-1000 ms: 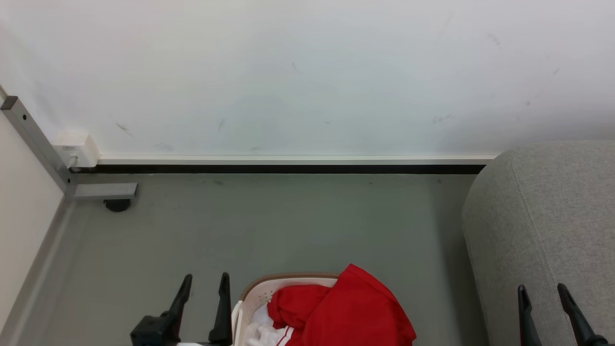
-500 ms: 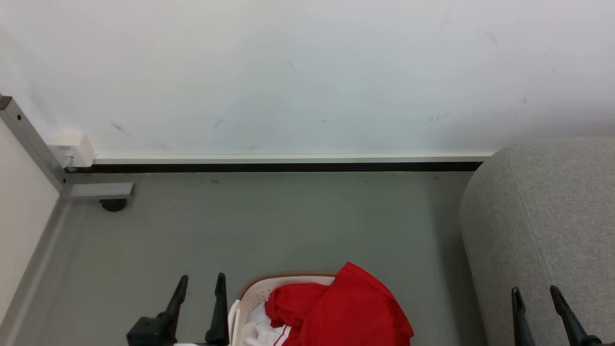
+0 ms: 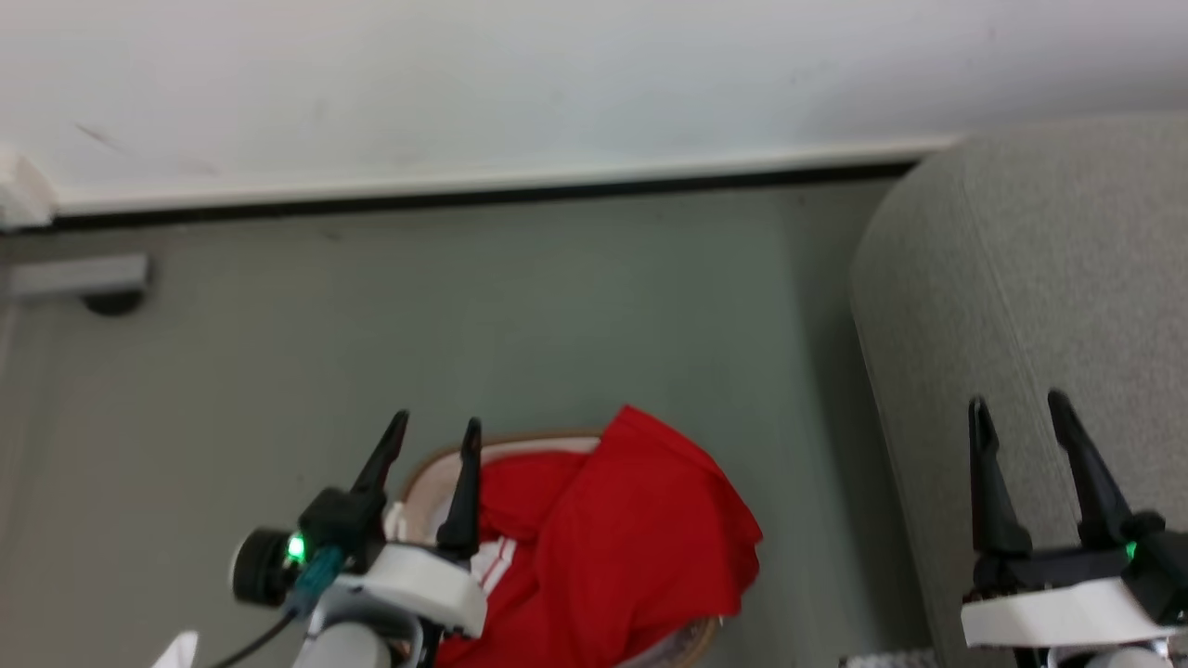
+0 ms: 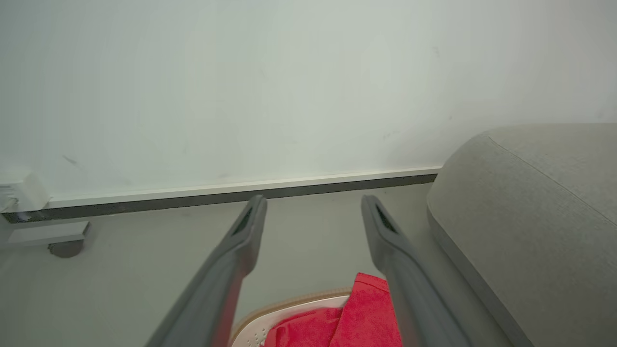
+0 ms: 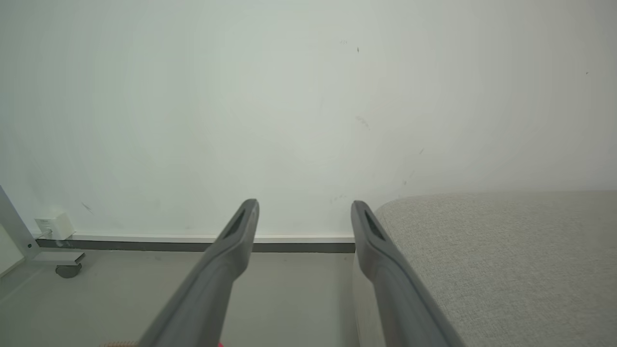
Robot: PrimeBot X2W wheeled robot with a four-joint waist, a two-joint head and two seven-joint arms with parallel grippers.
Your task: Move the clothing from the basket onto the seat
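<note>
**Item 1. Red garment** (image 3: 613,547): soft fabric with white stripes at a hem. It lies heaped in the basket, and one fold spills over the rim on the side towards the sofa. Nothing grips it.

**Item 2. Laundry basket** (image 3: 529,443): oval, cream-white, with a tan rim band. It stands on the grey floor (image 3: 464,306), near the sofa but apart from it.

**Item 3. Sofa** (image 3: 1039,278): light grey upholstery with a rounded edge, on the robot's right. The part in view carries no clothing.

**Item 4. Left claw** (image 3: 438,419): fingers spread wide, holding nothing. It hangs over the basket's left rim, with one finger across the edge of the red fabric in the head view (contact cannot be confirmed from this angle). The left wrist view looks along the fingers to the wall, with the garment low between them.

**Item 5. Right claw** (image 3: 1015,399): fingers likewise fully parted and empty, poised in front of the sofa's near face.

**Status.** Judged to be the approach step: the pick has not begun, and the whole transfer is still to do.

**Next move, as assessed.** The left claw is the better placed. It should tip down into the heap and close on a thick bunch of cloth rather than a single layer. It should then lift until the trailing fold clears the rim and carry rightward over the sofa. A shallow pinch may let the fabric slip or drag the light basket along.
</note>
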